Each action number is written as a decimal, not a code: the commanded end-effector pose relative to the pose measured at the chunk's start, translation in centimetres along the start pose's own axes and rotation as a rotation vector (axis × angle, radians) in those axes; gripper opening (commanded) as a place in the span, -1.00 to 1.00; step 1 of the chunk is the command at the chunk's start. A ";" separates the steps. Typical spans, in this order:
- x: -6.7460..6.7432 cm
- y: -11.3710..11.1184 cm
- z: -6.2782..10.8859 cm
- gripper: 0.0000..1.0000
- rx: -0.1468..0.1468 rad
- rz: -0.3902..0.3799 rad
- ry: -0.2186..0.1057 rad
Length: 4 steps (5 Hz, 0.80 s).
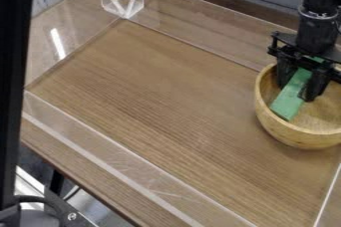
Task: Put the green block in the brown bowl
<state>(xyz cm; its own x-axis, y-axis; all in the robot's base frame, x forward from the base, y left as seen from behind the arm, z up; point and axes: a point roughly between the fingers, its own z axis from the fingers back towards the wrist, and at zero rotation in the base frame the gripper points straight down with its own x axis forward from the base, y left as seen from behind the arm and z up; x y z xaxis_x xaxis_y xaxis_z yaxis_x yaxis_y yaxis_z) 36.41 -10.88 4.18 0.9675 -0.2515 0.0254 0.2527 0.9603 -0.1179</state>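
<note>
The brown bowl sits on the wooden tabletop at the right edge of the camera view. My gripper points straight down into it. The green block stands tilted inside the bowl, its upper end between my black fingers and its lower end near the bowl's floor. The jaws look closed against the block's sides. The far part of the bowl's inside is hidden behind the gripper.
A clear plastic wall rims the wooden table. A small clear bracket stands at the back left corner. A dark post runs down the left edge of the view.
</note>
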 end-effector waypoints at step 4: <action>0.2 0.3 -1.1 -1.00 0.004 -0.001 0.021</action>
<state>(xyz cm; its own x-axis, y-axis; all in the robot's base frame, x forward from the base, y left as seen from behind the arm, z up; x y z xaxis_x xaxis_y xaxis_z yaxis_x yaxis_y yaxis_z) 36.58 -10.91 3.91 0.9672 -0.2535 0.0147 0.2534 0.9602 -0.1174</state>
